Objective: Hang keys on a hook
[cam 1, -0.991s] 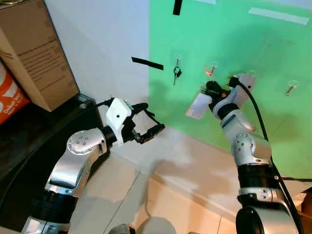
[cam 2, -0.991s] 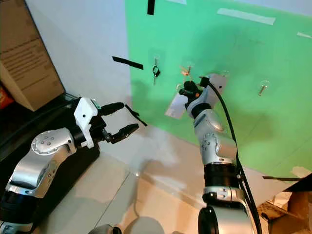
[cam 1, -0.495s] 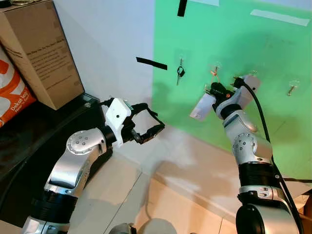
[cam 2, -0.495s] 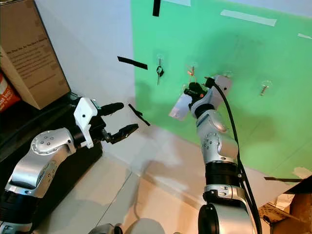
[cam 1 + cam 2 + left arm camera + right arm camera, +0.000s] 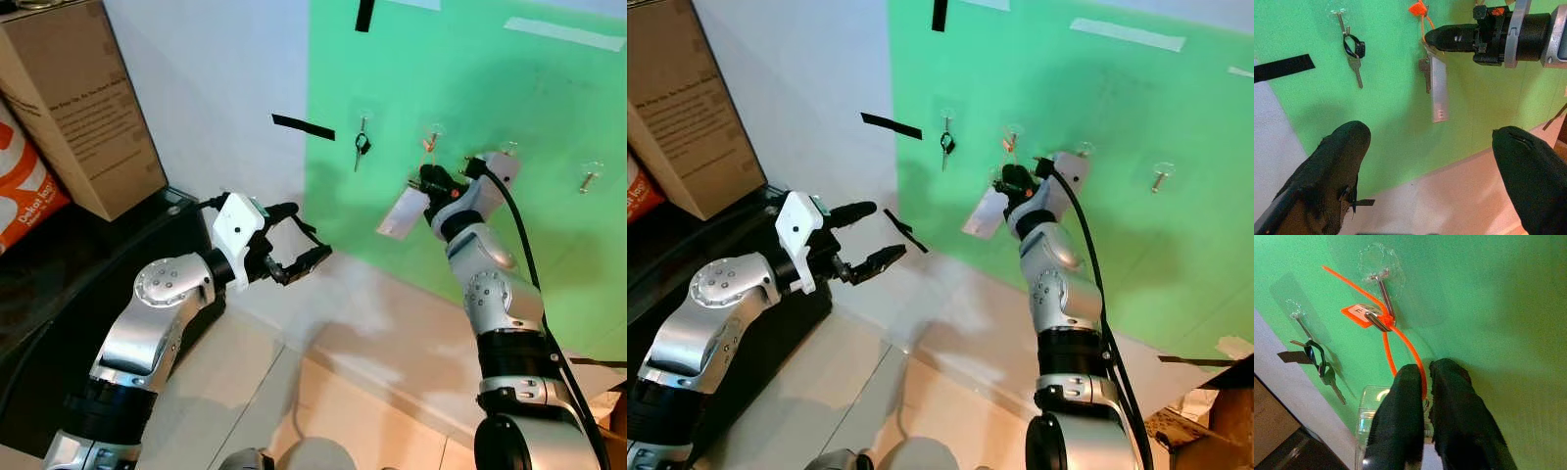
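green wall panel [image 5: 509, 88], orange key cord [image 5: 1400, 345], black tape strips [image 5: 303, 126], brown cardboard box [image 5: 83, 117]

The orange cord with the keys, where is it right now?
The orange cord is looped over the clear hook on the green wall, pinched by the right hand, beside the black-ringed key.

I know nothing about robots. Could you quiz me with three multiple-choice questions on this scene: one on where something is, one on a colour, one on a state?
1. Where does the black-capped key hang?
A. On a clear hook on the green wall
B. On the cardboard box
C. On the floor

2. What colour is the cord looped over the hook?
A. Blue
B. Orange
C. White

3. How are the left gripper fingers?
A. Spread open, holding nothing
B. Shut on a key
C. Shut on tape

Answers: A, it dangles from a hook stuck to the green wall; B, the right wrist view shows orange; A, a wide gap separates them.
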`<state>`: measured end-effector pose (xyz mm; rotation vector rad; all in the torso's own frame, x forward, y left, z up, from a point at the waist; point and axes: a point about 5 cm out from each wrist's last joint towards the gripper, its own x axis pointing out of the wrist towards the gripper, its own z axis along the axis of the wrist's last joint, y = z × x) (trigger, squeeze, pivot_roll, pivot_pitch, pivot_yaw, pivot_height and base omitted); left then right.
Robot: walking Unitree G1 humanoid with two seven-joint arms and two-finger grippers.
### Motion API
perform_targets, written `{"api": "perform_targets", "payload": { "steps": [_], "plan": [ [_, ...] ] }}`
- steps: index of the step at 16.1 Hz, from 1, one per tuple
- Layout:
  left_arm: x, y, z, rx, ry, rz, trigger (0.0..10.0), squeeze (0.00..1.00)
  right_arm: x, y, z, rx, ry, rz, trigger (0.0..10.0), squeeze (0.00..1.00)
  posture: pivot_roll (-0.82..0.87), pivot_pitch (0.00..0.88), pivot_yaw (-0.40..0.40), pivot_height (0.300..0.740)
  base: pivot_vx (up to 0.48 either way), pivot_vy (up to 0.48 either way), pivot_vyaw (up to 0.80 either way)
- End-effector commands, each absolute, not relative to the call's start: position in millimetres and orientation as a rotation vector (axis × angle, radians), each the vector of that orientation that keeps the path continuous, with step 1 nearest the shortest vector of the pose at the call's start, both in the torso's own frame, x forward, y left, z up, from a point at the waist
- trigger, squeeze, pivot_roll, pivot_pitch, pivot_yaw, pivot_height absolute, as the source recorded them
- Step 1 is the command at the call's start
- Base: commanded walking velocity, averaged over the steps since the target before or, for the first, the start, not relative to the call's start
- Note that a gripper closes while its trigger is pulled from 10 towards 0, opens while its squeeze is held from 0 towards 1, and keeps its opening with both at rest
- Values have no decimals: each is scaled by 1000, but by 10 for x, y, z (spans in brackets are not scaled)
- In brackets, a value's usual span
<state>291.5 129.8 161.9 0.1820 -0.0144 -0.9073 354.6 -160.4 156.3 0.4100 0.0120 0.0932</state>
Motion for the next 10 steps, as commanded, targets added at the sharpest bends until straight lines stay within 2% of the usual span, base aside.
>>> {"api": "perform_targets", "payload": {
  "steps": [1, 8, 10],
  "plan": [
    [2931, 1290, 1633, 198, -20, -905, 10000, 0, 3537, -1633, 1552, 375, 3, 75, 10000, 1000, -52, 0, 10, 740, 0, 0, 0],
    [2938, 1275, 1633, 195, -25, -906, 10000, 0, 3428, -1685, 1489, 68, -59, 1, 10000, 1000, -63, 0, 18, 740, 0, 0, 0],
    [2945, 1279, 1631, 191, -27, -892, 10000, 0, 3410, -1677, 1475, 38, -79, -11, 10000, 1000, -64, 0, 19, 740, 0, 0, 0]
  ]
}}
